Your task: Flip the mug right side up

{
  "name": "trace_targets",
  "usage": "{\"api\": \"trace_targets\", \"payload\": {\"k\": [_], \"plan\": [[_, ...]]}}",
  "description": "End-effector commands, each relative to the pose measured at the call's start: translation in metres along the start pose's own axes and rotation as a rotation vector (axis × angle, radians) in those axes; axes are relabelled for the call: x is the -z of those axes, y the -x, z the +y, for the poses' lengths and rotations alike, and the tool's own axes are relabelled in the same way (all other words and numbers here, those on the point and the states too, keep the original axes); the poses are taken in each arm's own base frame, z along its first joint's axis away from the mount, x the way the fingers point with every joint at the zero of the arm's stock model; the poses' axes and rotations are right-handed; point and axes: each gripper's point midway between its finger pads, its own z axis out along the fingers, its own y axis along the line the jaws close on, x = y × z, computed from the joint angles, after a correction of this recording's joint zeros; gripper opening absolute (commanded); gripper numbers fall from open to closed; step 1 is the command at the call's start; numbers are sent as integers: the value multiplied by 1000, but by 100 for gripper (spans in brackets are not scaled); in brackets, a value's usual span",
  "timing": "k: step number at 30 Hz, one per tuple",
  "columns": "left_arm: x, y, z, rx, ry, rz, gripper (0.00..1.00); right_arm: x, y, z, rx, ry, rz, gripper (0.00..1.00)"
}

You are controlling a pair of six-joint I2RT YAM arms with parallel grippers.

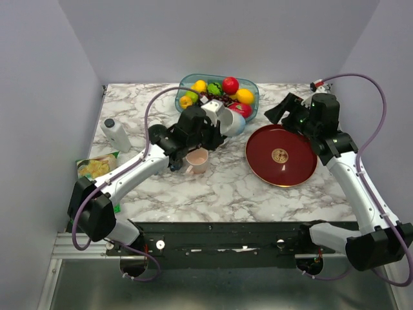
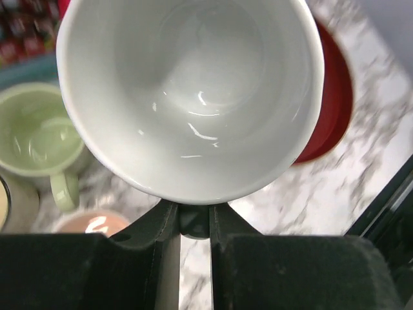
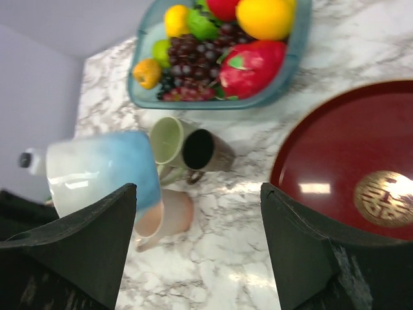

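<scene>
Marbled tabletop (image 1: pixel 213 194) lies below me. My left jaws are clamped on the mug (image 1: pixel 230 121), which hangs off the surface on its side, mouth facing my left wrist. A pink cup (image 1: pixel 197 160) sits at its 7 o'clock, the fruit bowl (image 3: pixel 148 35) at 12, and the red plate (image 1: pixel 281 155) at 4. My right jaws stand wide apart near that plate's far rim.

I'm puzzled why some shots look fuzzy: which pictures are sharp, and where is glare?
Top external view: sharp, evenly lit, soft shadows. Left wrist view: the mug fills the frame with small glints inside; the red tray behind is blurred. Right wrist view: slightly soft throughout, with a bright reflection on the tray.
</scene>
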Motion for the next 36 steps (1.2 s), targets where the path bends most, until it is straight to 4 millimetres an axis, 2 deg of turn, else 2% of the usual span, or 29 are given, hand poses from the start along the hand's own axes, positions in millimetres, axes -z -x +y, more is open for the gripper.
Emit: {"api": "trace_targets", "payload": {"k": [1, 5, 9, 12, 19, 24, 31, 36], "plan": [[13, -43, 18, -109, 121, 99, 0, -1, -6, -34, 20, -188, 35, 83], [8, -71, 20, -115, 154, 173, 0, -7, -16, -39, 6, -199, 71, 84], [-7, -103, 23, -100, 192, 266, 0, -11, -22, -43, -3, -209, 97, 84], [-14, -115, 30, -86, 246, 304, 0, -10, -26, -44, -8, -209, 108, 83], [-28, -129, 31, -61, 319, 374, 0, -10, -38, -51, 3, -216, 136, 84], [-30, -138, 33, -1, 402, 457, 0, -11, -48, -58, 10, -235, 163, 83], [-32, -152, 25, 18, 417, 523, 0, -12, -63, -68, 13, -258, 204, 84], [-33, -159, 21, 21, 433, 547, 0, -11, -66, -74, 17, -271, 212, 84]]}}
